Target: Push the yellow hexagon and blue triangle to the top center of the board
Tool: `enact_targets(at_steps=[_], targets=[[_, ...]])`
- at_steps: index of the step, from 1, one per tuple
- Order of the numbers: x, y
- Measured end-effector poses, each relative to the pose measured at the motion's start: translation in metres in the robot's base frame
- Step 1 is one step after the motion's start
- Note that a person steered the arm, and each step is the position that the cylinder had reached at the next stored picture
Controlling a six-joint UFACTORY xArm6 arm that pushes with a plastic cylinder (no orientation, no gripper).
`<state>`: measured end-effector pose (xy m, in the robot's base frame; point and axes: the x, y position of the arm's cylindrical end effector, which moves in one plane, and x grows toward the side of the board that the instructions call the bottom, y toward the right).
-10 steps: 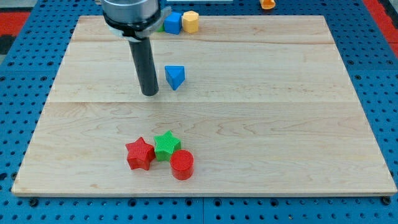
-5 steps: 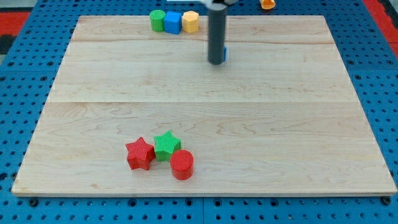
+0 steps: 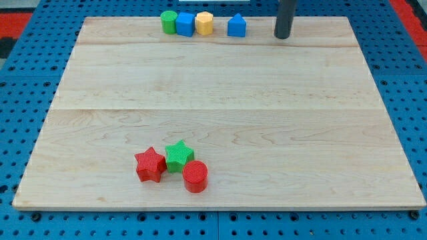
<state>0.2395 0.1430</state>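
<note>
The yellow hexagon sits at the view's top edge of the board, near the centre. The blue triangle stands just to its right, a small gap apart. My tip rests on the board at the top, to the right of the blue triangle and not touching it.
A blue cube and a green cylinder line up left of the yellow hexagon. A red star, a green star and a red cylinder cluster at the bottom left. The wooden board lies on a blue pegboard.
The blue triangle has gone from the board's upper middle up to the top edge beside the yellow hexagon. My tip has moved up and to the right, past the triangle.
</note>
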Motion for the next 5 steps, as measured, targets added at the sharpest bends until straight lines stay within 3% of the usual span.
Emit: enact_targets(at_steps=[1, 5], targets=[[-0.028, -0.017], [-0.017, -0.121]])
